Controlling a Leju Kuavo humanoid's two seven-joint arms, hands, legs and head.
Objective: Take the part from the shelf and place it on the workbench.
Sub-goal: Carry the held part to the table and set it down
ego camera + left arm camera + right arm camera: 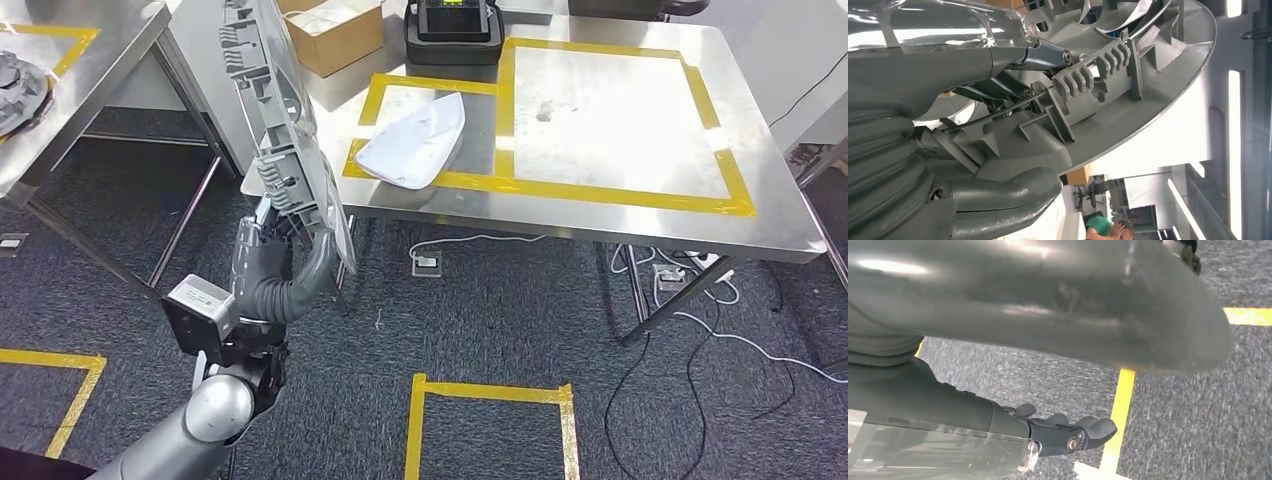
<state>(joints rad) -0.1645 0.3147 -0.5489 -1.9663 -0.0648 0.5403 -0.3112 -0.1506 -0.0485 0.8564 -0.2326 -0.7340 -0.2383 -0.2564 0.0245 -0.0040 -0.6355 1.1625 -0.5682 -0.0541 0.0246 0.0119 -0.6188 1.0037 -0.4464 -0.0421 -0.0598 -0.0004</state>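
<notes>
left hand [275, 235] grips grey plastic part [270, 110] at its lower end, upright, 9 o'clock of counter [620, 120] | right hand [1068, 432] seemingly empty, fingers loosely curled | part: light, stiff, long; hold ribbed back

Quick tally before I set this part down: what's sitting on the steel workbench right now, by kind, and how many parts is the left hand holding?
White curved parts on the workbench: 1
Cardboard boxes on it: 1
Black devices on it: 1
Grey ribbed parts held upright by the left hand: 1
Total: 4
</notes>
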